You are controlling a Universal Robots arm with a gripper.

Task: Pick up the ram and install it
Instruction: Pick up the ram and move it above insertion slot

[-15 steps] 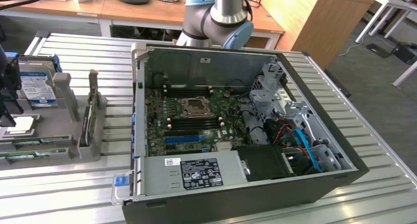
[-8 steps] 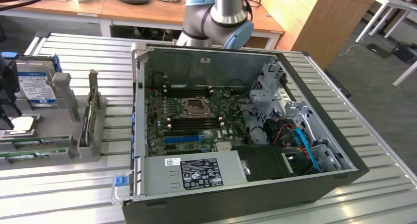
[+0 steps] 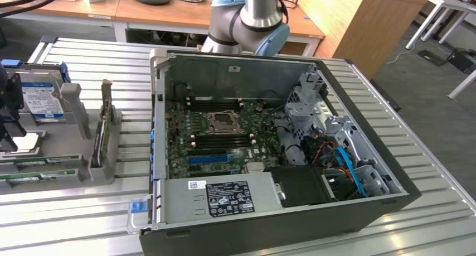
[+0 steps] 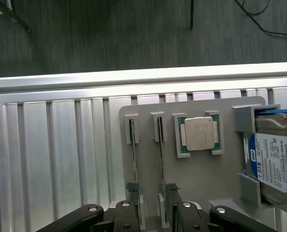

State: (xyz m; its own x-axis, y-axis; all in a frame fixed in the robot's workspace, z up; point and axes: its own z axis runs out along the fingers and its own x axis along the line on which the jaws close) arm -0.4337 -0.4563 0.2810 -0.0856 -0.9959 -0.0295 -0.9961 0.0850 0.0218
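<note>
Hovering over rack [image 4: 201, 176], 9 o'clock of case [image 3: 246, 236]; gripper [image 4: 152, 203] fingers apart astride 1 ram [image 4: 161, 154], stood on edge for pinching.

Ribbed aluminium table [image 3: 74, 222] carries an open computer case [image 3: 260, 239] and a grey fixture [image 4: 201, 179].

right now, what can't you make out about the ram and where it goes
- ram: wrist view, both sticks are seen edge-on in the holder, so chips and label are hidden.
- slots: exterior view, too small to tell whether the latches are open.
- gripper: wrist view, its body is cut off by the picture edge.
- hard drive: wrist view, partly cut off by the edge.
</note>
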